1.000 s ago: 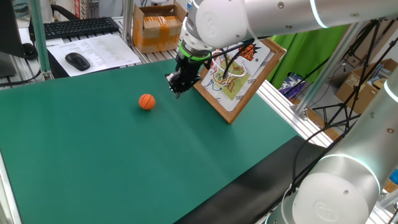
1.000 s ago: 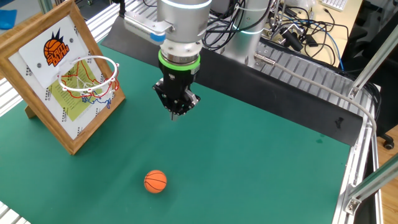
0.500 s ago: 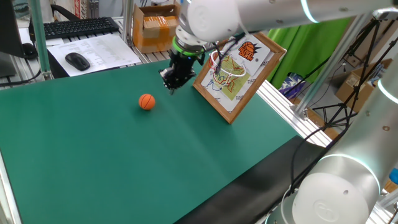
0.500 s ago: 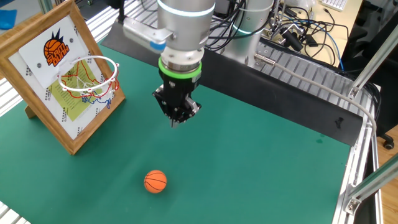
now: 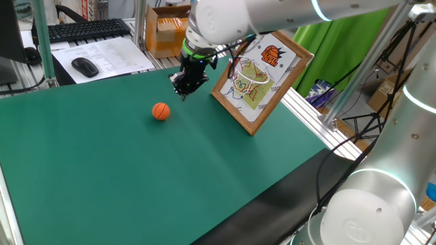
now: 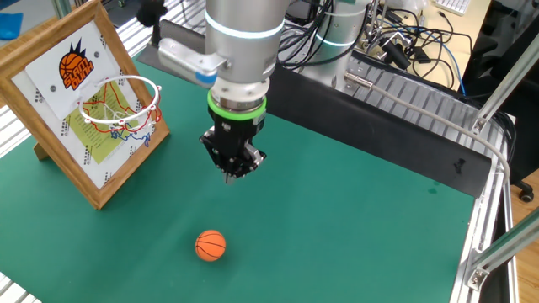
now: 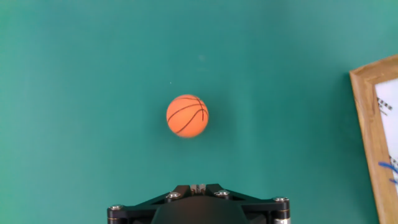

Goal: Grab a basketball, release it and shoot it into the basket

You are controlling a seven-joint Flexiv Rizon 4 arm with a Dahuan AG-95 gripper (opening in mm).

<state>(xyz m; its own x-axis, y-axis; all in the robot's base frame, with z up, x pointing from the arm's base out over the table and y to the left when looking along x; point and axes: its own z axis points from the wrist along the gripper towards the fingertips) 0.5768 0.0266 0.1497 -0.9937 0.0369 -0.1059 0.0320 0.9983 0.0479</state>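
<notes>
**End effector above bench, basketball not yet grasped**

End effector (image 6: 233, 171) hangs in the air over the green bench (image 6: 354, 227), holding nothing. Fingers look drawn together to a dark point in both fixed views: closed. Hand view shows the end effector's black fingers at the bottom edge, tips together.

Basketball (image 6: 210, 245) sits loose on the bench, apart from the end effector, toward the edge nearest the keyboard (image 5: 82, 29) side. Basket (image 6: 125, 103) on its wood-framed board stands at one end of the bench, well apart from the ball.

Handling, as a guess: ball is small, light and round, probably a bit squashy, and free to roll at any nudge. Best taken from straight above, fingers closing across its widest middle; an off-centre pinch would likely squirt it away.

View differences: hand view (image 7: 187, 116) shows the seam lines and that the ball lies ahead of the end effector, not under it, plus the board's frame at the right edge. Fixed views show height above the bench and the hoop itself, which hand view lacks.
</notes>
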